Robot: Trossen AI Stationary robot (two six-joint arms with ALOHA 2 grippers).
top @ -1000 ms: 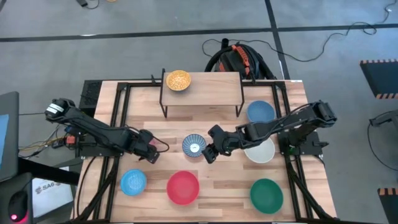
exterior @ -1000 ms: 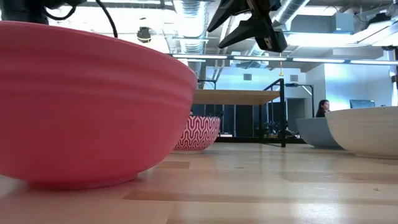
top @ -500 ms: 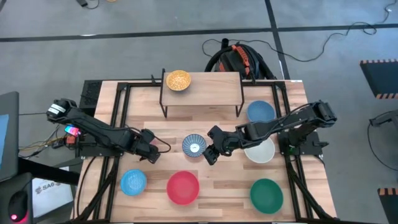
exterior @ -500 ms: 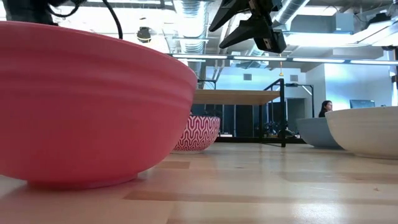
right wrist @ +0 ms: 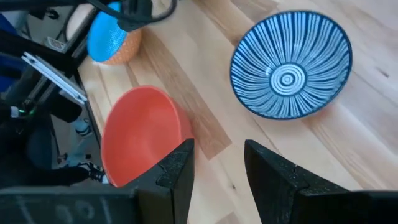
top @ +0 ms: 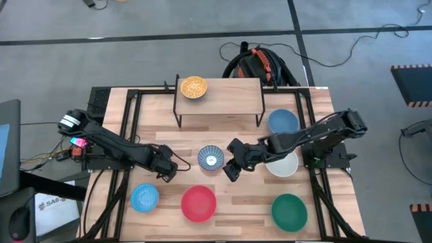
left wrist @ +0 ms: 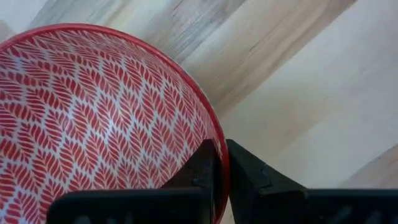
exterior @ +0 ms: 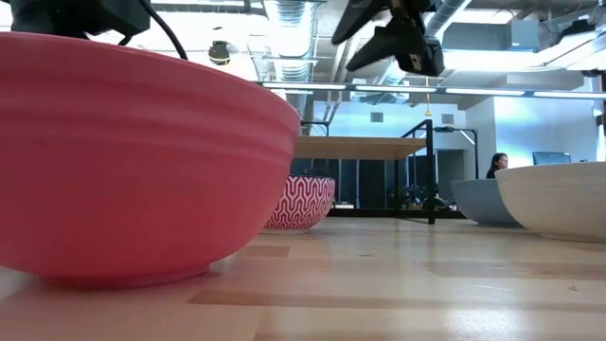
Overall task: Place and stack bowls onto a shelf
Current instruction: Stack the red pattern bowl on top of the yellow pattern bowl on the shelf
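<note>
My left gripper (top: 165, 170) points down at the table's left middle, shut on a red-and-white patterned bowl (left wrist: 93, 124); the high view hides that bowl under the gripper. My right gripper (top: 229, 170) hangs open above the table, just right of a blue-and-white striped bowl (top: 210, 158) that rests on its base. A yellow bowl (top: 193, 87) sits on the left end of the shelf (top: 229, 94) at the table's far side. My left gripper (left wrist: 222, 152) grips the patterned bowl's rim (left wrist: 219, 134), with one finger inside the bowl and the other outside its wall. The fingers come from above, pointing down. Whether the bowl's base is on the table, I cannot tell.
Along the near edge stand a light blue bowl (top: 144, 197), a red bowl (top: 198, 203) and a teal bowl (top: 289, 210). A white bowl (top: 283, 165) and a blue bowl (top: 283, 121) sit on the right under my right arm. A person shows in the room beyond (exterior: 496, 165).
My left gripper has gone down and a little toward the table's near edge and right, and its wrist has rolled somewhat. My right gripper has moved slightly to the right.
</note>
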